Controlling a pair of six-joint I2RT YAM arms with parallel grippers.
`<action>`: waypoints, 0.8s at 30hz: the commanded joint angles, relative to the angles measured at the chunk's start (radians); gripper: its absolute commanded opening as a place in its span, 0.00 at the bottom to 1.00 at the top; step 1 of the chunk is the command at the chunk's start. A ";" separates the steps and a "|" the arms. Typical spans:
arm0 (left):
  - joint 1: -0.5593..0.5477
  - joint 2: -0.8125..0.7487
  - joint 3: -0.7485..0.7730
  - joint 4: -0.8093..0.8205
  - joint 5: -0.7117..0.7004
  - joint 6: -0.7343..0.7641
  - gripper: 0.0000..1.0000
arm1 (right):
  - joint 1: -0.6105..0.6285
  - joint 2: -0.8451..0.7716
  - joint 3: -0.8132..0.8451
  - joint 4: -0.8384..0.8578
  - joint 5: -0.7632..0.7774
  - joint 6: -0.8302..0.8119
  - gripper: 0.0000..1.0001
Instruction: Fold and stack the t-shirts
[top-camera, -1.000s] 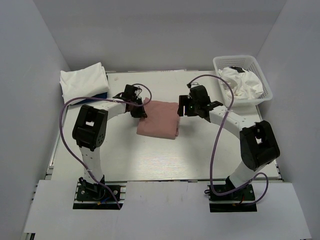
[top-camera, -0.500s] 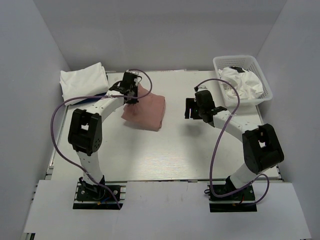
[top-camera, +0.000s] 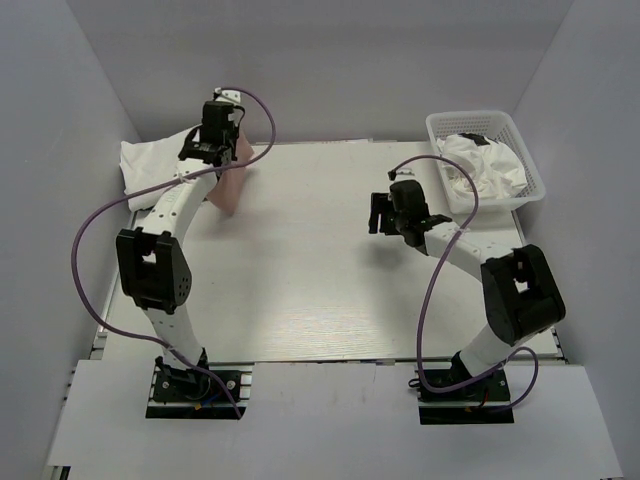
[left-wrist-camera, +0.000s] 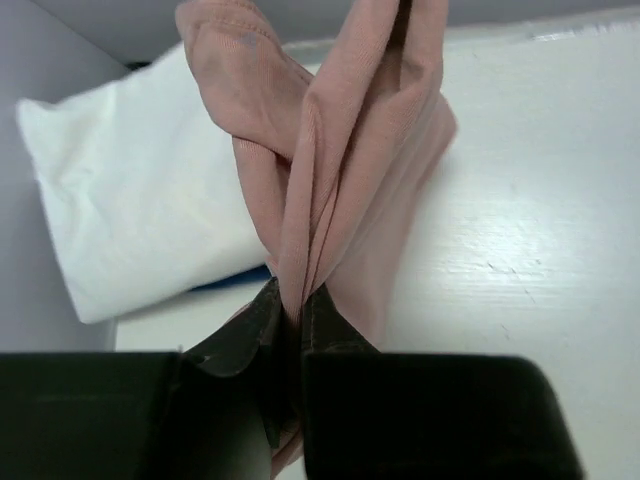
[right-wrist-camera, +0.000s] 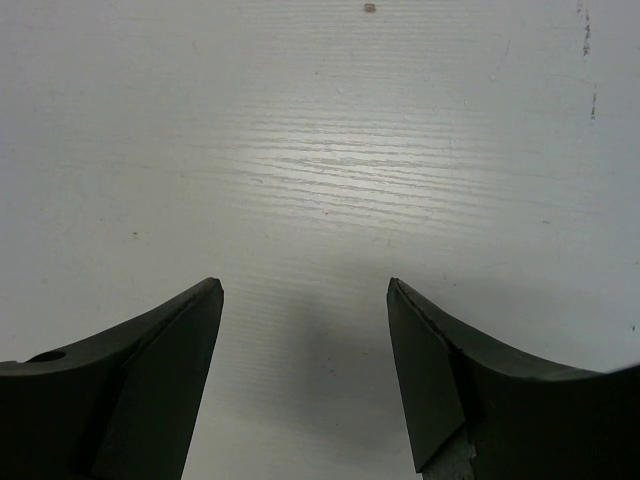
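Cloth aloft: dusty-pink cotton t-shirt (left-wrist-camera: 340, 170), limp and bunched, pinched tight in left claw (left-wrist-camera: 293, 305) at far-left corner of worktop (top-camera: 300, 300), just beside folded white t-shirt pile (top-camera: 165, 160). Light, floppy, likely to unfold; best gripped across every layer at the fold. Right claw (right-wrist-camera: 305, 290) spread wide, empty, right of centre.

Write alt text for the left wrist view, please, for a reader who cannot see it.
The left gripper is shut on a bunched dusty-pink t-shirt, held over the white table. A folded white t-shirt lies beyond it.
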 joint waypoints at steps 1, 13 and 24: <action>0.040 -0.006 0.087 0.000 -0.007 0.055 0.00 | -0.006 0.033 0.036 0.047 0.005 -0.005 0.73; 0.153 0.122 0.436 -0.134 0.081 0.055 0.00 | -0.005 0.091 0.090 0.061 -0.059 0.009 0.73; 0.340 0.307 0.520 -0.079 0.138 0.046 0.00 | -0.005 0.085 0.131 0.021 -0.030 -0.014 0.73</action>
